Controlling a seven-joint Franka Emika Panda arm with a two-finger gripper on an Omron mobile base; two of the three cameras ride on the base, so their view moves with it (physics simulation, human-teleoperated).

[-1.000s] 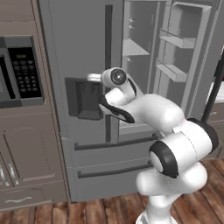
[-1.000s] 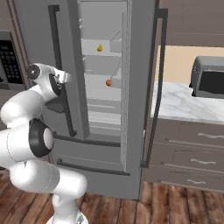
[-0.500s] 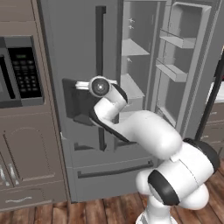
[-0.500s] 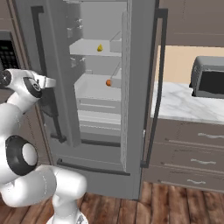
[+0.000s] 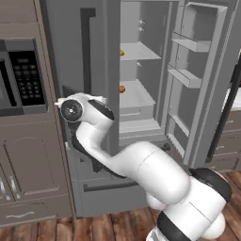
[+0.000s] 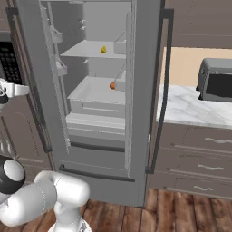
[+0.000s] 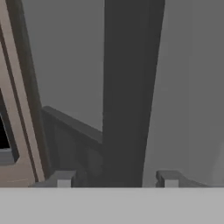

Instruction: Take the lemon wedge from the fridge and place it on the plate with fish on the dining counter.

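The grey fridge (image 5: 70,42) stands with both doors swung open. The lemon wedge (image 6: 103,49), tiny and yellow, lies on the upper shelf and peeks past the left door's edge as the lemon wedge (image 5: 122,52). My gripper (image 7: 116,180) is open around the left door's dark vertical handle (image 7: 127,87), with a gap on each side of it. My wrist (image 5: 70,109) sits low at that door's front, far left of the shelves. The plate with fish and the dining counter are out of view.
A small round orange ball (image 6: 112,85) sits on the shelf below the wedge. The right door (image 5: 197,80) juts out with its bins. A black microwave (image 5: 23,77) sits in the brown cabinet at left. A toaster oven (image 6: 217,79) stands on the marble counter (image 6: 186,111) at right.
The left fridge door has swung wider open. My arm has swept left with it, and the jaws have spread open around the handle.
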